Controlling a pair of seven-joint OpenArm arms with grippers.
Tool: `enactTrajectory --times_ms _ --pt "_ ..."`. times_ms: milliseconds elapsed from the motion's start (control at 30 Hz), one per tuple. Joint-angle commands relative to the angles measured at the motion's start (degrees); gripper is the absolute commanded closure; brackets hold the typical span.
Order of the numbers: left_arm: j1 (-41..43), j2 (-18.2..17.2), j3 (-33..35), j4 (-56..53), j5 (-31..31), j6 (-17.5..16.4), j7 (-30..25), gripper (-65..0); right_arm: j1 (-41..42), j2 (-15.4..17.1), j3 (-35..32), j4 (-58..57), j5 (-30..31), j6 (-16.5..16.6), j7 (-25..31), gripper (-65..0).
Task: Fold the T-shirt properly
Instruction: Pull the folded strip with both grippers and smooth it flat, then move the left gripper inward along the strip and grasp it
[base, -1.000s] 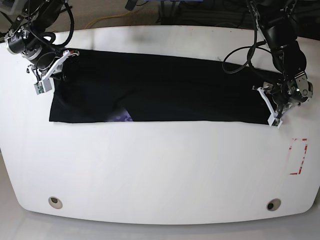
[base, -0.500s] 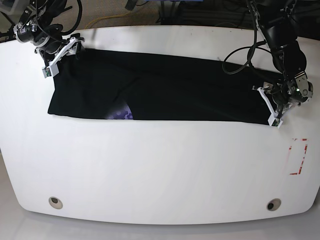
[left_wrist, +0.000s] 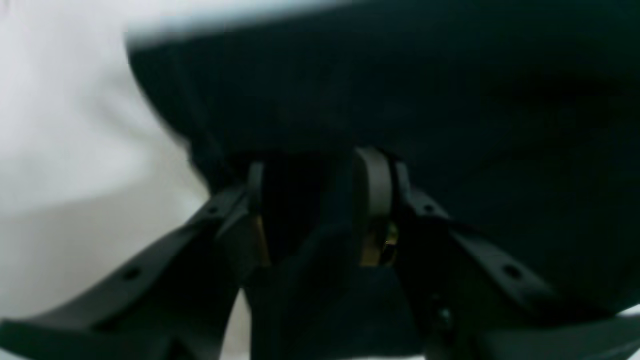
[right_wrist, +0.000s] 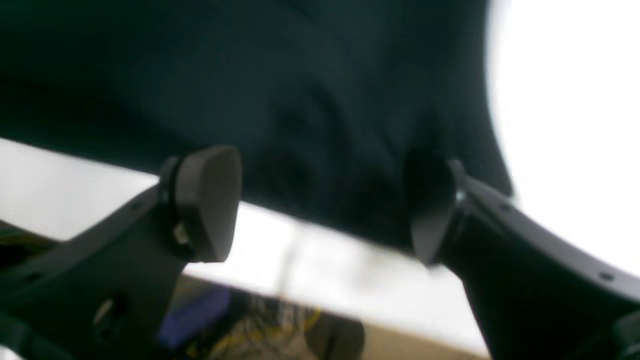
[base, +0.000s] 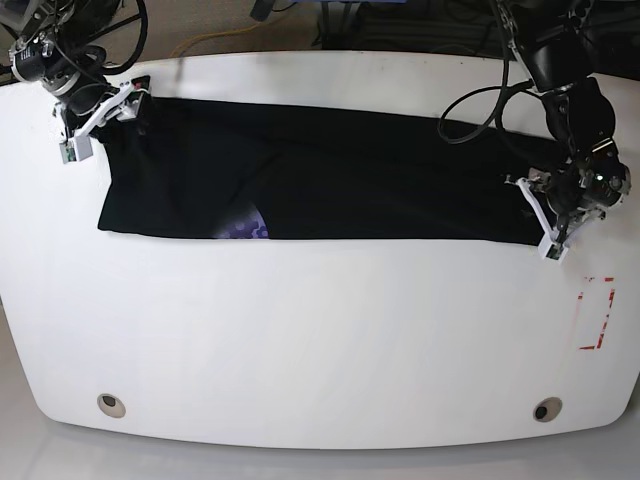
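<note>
So the right claw (base: 95, 125) sits at the upper left of the base view with its pads spread apart. In its wrist view the two pads (right_wrist: 207, 200) stand wide with nothing pinched between them, and the T-shirt (base: 320, 180) hangs just beyond them with only its edge near the far pad. So that one's released. It's right at the shirt's top left corner, near the back edge of the white counter (base: 320, 340).

The left claw (base: 548, 215) is on the far right of the base view at the shirt's other end. Its wrist view shows the pads drawn in with a fold of black cloth (left_wrist: 345, 210) running between them, so I'd call that clenched on the T-shirt.

From there outward: the shirt lies as a long dark band across the upper half of the counter, its long axis running left to right in the frame, with one claw at each end. A bit of the purple print (base: 243, 229) peeks out at the lower edge, left of middle.

My read is that the next fold goes across that long axis, end toward end. The left arm already has its end, and the free right claw has cloth just below and to its right in the frame.
</note>
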Motion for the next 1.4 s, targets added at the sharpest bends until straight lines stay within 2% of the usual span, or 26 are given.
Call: enactTrajectory --times_ms 0,100,167,300,367,400,567,733,833,1000,1167,1367 --pt "-0.98 -0.93 -0.22 2.18 -2.49 -0.03 -0.66 -20.4 1.43 0.72 -1.51 -0.01 1.25 0.08 1.15 -46.8" --pt "-0.54 -1.02 -0.39 4.21 -6.18 -0.03 1.37 -20.7 4.15 0.80 -5.20 -6.95 -0.25 0.08 1.32 -37.1" --pt "-0.46 -1.02 -1.27 5.79 -8.46 -0.03 4.00 -24.3 6.00 0.89 -6.78 -11.96 -3.85 0.08 1.85 -32.5" --pt "-0.46 -1.02 -7.42 7.28 -13.39 -0.03 7.52 -39.4 7.76 0.89 -8.72 -17.33 -11.41 0.08 5.02 -33.3" --pt "-0.46 -1.02 -10.41 7.20 -16.20 -0.03 8.40 -45.4 7.93 0.98 -10.47 -19.61 -14.75 0.08 6.42 -34.7" --pt "-0.46 -1.02 -11.64 7.02 -16.99 -0.03 8.66 -46.3 7.93 1.07 -11.09 -20.49 -15.72 0.08 7.04 -35.0" --pt "-0.54 -1.11 -14.19 3.68 -16.99 -0.03 8.93 -45.7 7.93 1.16 -11.35 -22.51 -16.16 0.08 8.45 -35.4" --pt "-0.54 -3.13 -16.39 -3.79 -16.99 -0.03 8.57 -45.7 7.93 0.98 -11.35 -22.51 -16.16 0.08 8.53 -35.4" --pt "-0.19 -3.92 -17.71 -5.90 -16.99 -0.03 6.20 -45.6 7.93 0.89 -11.35 -22.51 -16.16 0.08 8.53 -35.2" --pt "0.77 -5.86 -17.36 -10.12 -16.99 -0.03 2.86 -45.7 7.93 0.89 -11.35 -22.34 -16.16 0.08 8.53 -35.2" --pt "0.77 -5.94 -13.84 -15.57 -16.99 -0.03 -0.57 -45.4 7.93 0.89 -11.35 -22.25 -16.07 0.08 8.53 -35.2" --pt "0.77 -5.59 -11.82 -17.24 -17.26 -0.03 -0.74 -44.9 7.93 0.80 -11.35 -22.25 -16.07 0.08 8.53 -35.0"
